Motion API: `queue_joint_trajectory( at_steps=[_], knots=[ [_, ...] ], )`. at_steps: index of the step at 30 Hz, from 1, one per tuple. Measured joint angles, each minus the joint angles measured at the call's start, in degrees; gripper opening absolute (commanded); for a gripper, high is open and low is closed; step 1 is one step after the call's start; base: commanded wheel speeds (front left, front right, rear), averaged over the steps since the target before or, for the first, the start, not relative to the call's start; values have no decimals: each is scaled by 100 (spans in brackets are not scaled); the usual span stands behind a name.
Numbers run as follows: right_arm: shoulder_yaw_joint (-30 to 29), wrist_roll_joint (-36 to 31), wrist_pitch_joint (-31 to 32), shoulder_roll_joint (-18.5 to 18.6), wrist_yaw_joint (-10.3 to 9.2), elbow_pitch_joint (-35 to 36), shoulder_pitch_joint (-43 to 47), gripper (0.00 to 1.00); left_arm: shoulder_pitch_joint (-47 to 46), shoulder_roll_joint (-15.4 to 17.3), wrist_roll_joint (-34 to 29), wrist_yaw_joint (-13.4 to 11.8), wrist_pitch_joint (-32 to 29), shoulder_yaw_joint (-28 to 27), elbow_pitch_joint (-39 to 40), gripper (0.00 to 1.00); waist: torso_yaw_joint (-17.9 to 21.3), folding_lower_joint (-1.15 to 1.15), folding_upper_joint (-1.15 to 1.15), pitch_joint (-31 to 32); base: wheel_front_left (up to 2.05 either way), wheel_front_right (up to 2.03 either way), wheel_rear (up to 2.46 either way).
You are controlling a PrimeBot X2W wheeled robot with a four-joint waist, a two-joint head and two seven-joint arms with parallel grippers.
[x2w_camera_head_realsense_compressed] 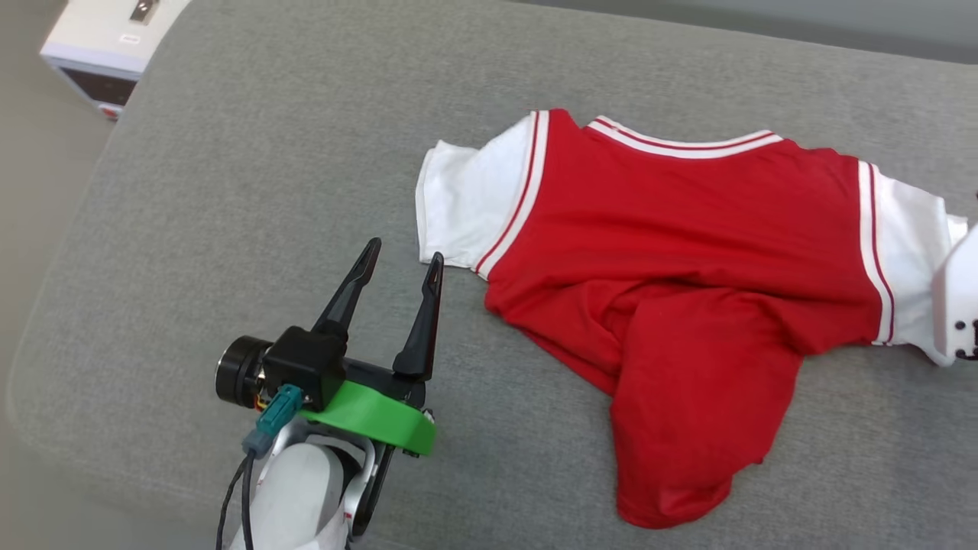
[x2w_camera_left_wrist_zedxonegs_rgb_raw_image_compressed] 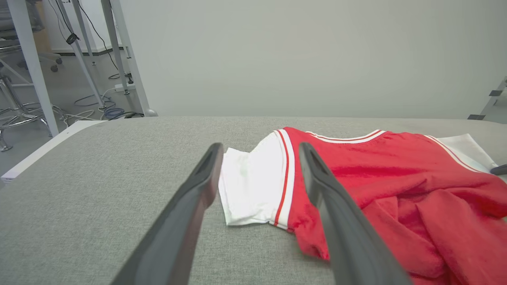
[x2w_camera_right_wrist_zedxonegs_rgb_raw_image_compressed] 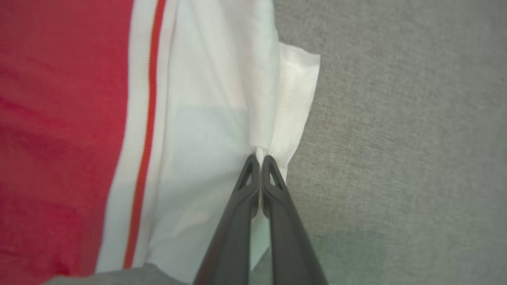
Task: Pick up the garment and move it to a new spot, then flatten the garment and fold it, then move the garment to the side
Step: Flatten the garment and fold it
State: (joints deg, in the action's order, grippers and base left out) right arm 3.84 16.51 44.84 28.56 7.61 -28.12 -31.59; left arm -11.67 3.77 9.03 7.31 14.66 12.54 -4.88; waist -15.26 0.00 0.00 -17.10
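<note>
The red shirt (x2w_camera_head_realsense_compressed: 672, 252) lies rumpled on the grey cushion (x2w_camera_head_realsense_compressed: 252, 168), at about two o'clock from the left gripper (x2w_camera_head_realsense_compressed: 406, 250) — fingers spread wide, holding nothing, tips just short of one white sleeve. The right gripper (x2w_camera_right_wrist_zedxonegs_rgb_raw_image_compressed: 261, 158) is clenched on the other sleeve's edge, at the shirt's three o'clock end.
</note>
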Motion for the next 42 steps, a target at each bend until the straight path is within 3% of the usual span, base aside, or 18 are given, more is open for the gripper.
queue_joint_trajectory(
  at_steps=[12, 15, 24, 28, 29, 32, 42],
  knots=[
    [-810, -29, -321, 11, -1, 186, 719, 0, -3, 35, 3, 1, 0, 4, -67, 100, 524, 0, 0, 91, 0, 0, 0],
    [-1002, -129, -594, -162, -1, 221, 787, 100, -7, 41, 10, 1, 0, 0, -107, 100, 600, 0, 0, 88, 0, 0, 0],
    [-1277, -296, -1954, -682, -7, 531, 869, 100, -9, 153, 131, 1, 0, -85, -202, 100, 812, 0, 0, 336, 0, 0, 0],
    [-1018, -231, -2881, -775, -5, 1045, 1081, 100, -7, 178, 265, 1, 0, -186, -202, 100, 954, 0, 0, 509, 0, 0, 0],
    [-883, 7, -3523, -918, -7, 1423, 1351, 100, 0, 192, 316, 1, 0, -209, -215, 100, 1068, 0, 0, 639, 0, 0, 0],
    [-940, 180, -4234, -1200, -7, 1835, 1709, 100, 69, 191, 421, 1, 0, -242, -257, 100, 1191, 0, 0, 774, 0, 0, 0],
    [-1145, 80, -5451, -2108, -7, 2620, 2746, 100, 352, 130, 566, 1, 0, -349, -189, 100, 1523, 0, 0, 939, 0, 0, 0]
  ],
)
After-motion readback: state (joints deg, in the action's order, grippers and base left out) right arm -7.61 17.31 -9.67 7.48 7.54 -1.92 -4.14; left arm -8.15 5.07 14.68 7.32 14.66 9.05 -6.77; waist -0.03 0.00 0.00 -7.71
